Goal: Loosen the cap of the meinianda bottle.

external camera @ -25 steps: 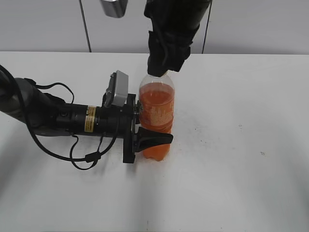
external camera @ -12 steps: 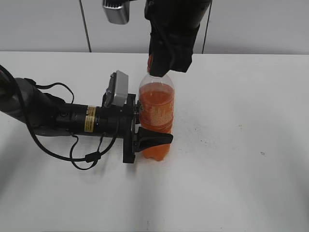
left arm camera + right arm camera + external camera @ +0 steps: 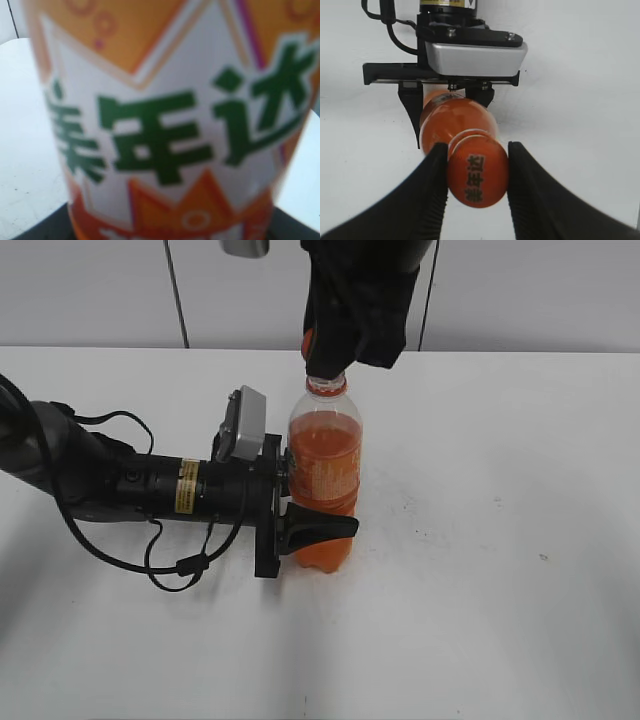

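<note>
The meinianda bottle [image 3: 325,455] stands upright on the white table, full of orange drink. My left gripper [image 3: 303,498] lies level and is shut on its waist; in the left wrist view the label [image 3: 160,125] fills the frame, with a dark finger [image 3: 35,231] at the bottom edge. My right gripper [image 3: 324,362] hangs above the neck, shut on the orange cap [image 3: 477,172]. The cap shows as a sliver between the fingers [image 3: 308,340]. The orange neck ring [image 3: 326,386] is bare below it. The cap looks lifted off the mouth.
The left arm with its cables [image 3: 120,490] lies across the table's left half. Its wrist camera [image 3: 472,57] sits just left of the bottle [image 3: 452,112]. A grey wall rises at the back.
My right gripper has risen with the cap. The neck ring, hidden by the fingers before, now shows. The left gripper and the bottle have not moved.
</note>
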`<state>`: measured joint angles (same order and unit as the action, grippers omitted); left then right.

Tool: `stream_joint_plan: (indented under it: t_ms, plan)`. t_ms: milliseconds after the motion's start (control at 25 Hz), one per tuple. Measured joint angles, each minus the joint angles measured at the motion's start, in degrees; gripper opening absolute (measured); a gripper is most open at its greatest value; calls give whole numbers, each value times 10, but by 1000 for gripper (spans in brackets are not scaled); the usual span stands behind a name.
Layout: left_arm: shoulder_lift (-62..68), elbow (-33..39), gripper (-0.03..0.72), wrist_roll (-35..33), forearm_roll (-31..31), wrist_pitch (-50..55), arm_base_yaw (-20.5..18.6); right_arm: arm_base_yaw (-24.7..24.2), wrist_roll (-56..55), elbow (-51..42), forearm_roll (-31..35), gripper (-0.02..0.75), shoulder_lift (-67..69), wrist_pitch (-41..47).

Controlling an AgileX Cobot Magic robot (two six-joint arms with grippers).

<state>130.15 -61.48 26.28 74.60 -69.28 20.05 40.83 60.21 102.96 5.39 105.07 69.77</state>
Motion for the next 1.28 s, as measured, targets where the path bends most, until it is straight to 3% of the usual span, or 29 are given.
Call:
stream_joint_plan:
  t_ms: [240, 640, 880, 1280]
  plan:
    - [0, 0, 384, 0, 0, 1, 0, 0, -40, 4, 0, 272, -6, 0]
    - [0, 0, 384, 0, -1, 1, 0, -24, -391, -10, -54, 272, -41, 0]
    - [0, 0, 384, 0, -1, 1, 0, -116, -483, -126, -49, 272, -111, -13]
    - [0, 0, 384, 0, -3, 1, 0, -346, -574, -471, -25, 272, -233, -195]
